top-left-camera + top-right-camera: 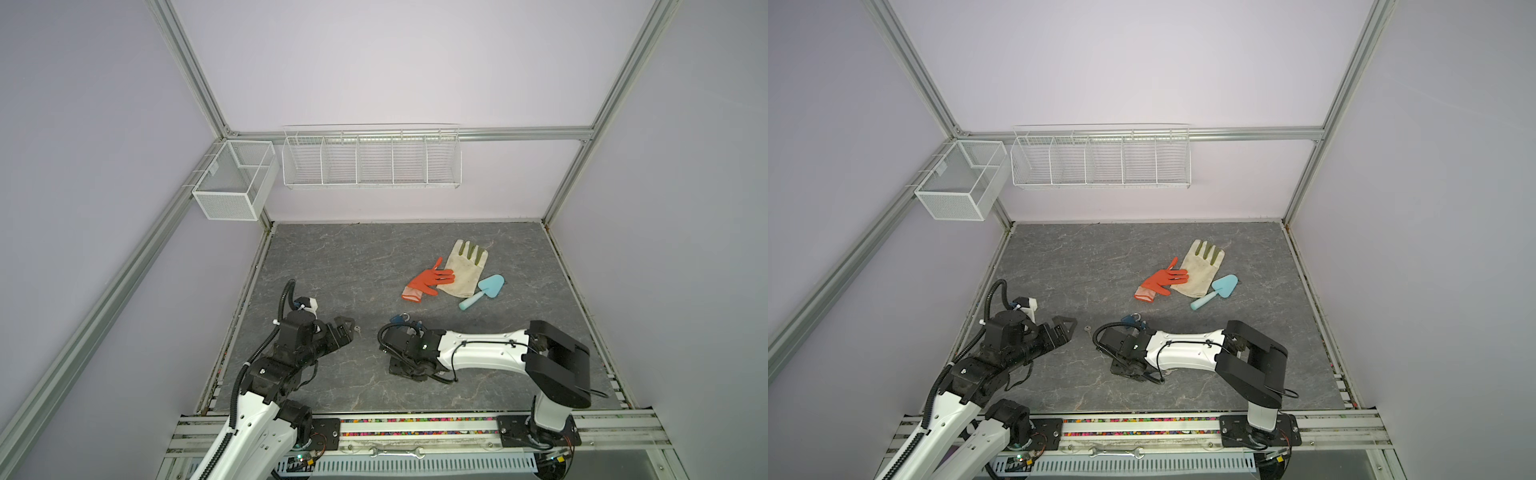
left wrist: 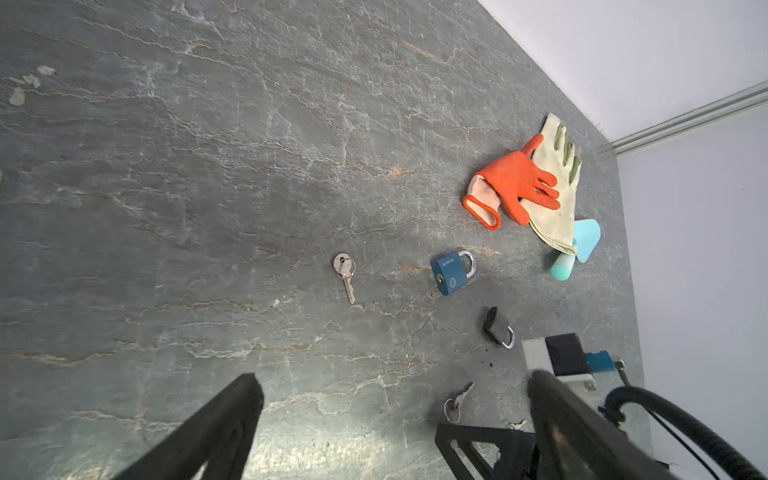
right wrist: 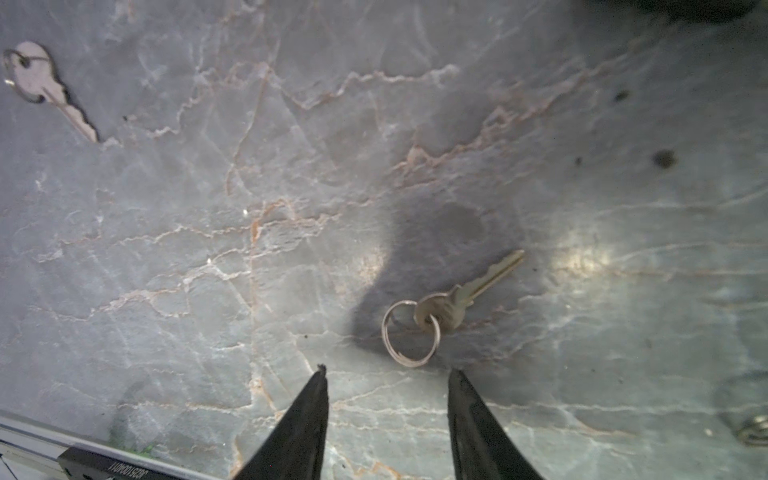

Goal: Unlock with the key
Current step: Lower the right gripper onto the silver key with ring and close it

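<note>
Right end effector (image 3: 387, 369) near ringed key (image 3: 441, 312), wrist-view only

Padlocks first: 2 on the counter, a blue padlock (image 2: 449, 274) and a dark padlock (image 2: 494, 324). Keys next, 2 for certain: a silver key (image 2: 345, 274) and a ringed key (image 3: 444, 309) (a metal glint (image 2: 517, 424) beside it might be a 3rd, too small to tell). Gloves, 2: an orange glove (image 1: 428, 282) and a cream glove (image 1: 465, 270), toward the counter's far right corner. 1 trowel (image 1: 482, 293). Up on the frame, 2 baskets: 1 mesh basket (image 1: 226, 203) and 1 wire rack (image 1: 372, 166) with 5 compartments. On the front rail, 1 wrench (image 1: 395, 452).
</note>
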Controlling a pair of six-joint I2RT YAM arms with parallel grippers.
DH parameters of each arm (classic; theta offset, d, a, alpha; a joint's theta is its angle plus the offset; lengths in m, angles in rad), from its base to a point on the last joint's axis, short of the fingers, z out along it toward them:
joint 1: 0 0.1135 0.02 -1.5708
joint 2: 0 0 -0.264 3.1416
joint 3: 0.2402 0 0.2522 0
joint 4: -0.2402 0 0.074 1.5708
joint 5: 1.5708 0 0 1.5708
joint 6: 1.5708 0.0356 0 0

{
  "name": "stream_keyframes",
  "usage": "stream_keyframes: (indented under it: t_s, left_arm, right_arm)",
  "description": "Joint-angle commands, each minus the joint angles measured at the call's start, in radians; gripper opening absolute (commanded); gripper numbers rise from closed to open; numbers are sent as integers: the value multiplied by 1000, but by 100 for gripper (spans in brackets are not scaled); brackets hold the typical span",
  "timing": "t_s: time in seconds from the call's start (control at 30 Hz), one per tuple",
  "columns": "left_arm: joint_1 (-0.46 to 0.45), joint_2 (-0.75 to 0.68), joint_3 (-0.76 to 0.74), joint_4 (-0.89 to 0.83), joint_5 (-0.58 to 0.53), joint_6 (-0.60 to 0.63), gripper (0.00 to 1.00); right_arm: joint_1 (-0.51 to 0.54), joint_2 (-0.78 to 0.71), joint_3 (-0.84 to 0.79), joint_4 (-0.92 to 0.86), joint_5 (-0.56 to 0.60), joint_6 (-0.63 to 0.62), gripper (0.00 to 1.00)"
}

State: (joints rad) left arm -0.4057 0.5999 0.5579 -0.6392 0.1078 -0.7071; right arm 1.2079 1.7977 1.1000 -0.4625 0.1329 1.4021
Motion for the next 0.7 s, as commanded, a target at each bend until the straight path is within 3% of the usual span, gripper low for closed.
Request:
stream_keyframes:
  t_s: [0.0,0.27,0.67]
  left_arm:
    - [-46,9,-3,18,-44,-24,100]
    - [-125,64,4,60,-105,-52,100]
    - [-148,93,-7,104,-111,-65,100]
  right_arm:
    - [-7,12,-6,-22,34,69,47]
    - [-24,30,4,-44,47,70,42]
    - [-34,76,36,-52,47,59,34]
